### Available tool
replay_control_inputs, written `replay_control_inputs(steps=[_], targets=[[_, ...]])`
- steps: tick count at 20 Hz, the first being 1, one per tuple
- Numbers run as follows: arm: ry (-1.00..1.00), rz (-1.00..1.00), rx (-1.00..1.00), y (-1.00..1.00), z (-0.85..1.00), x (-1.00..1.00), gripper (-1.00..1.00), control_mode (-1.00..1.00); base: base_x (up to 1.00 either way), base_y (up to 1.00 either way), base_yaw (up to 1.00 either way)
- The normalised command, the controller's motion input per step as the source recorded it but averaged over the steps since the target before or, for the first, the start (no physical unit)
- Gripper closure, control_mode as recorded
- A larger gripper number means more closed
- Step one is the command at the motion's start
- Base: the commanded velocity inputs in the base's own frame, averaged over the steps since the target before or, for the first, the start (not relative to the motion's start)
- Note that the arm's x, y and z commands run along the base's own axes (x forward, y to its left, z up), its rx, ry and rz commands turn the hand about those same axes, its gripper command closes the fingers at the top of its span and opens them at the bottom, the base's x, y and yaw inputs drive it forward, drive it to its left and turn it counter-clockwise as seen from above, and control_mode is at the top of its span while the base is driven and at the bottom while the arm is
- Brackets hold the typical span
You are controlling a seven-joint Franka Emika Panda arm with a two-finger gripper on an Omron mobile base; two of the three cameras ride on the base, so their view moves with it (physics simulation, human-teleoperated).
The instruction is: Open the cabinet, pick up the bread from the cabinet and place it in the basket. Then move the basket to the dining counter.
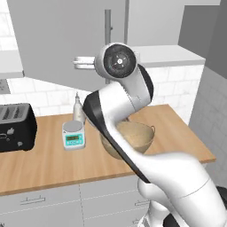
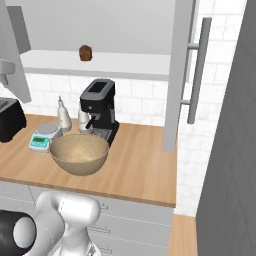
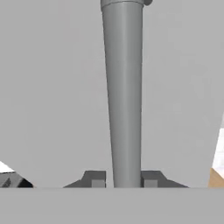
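Cabinet: both doors swung open. Bread on shelf, not yet picked; basket on worktop beneath, empty. Gripper: 2 tips flank door handle, contact unclear. Right base view alone shows bread; hand view and left base view show the tips.

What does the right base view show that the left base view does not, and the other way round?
Right base view: the bread on the cabinet shelf, a black coffee machine and the right door's bar handle. Left base view: the left door's bar handle, with the arm's wrist in front of it. Both: the basket on the wood worktop, the scale, the bottle and the black toaster.
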Motion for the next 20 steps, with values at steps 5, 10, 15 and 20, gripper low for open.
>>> replay_control_inputs(steps=[5, 10, 15, 20], targets=[[0.02, 0.00, 0.00, -0.13, -0.09, -0.52, -1.00, -1.00, 0.00, 0.00, 0.00], [0.08, 0.01, 0.13, -0.24, 0.00, -0.58, -1.00, -1.00, 0.00, 0.00, 0.00], [0.02, 0.11, 0.29, -0.94, 0.05, -0.02, -1.00, -1.00, 0.00, 0.00, 0.00], [0.16, 0.03, 0.29, -0.75, 0.24, 0.23, -1.00, -1.00, 0.00, 0.00, 0.00]])
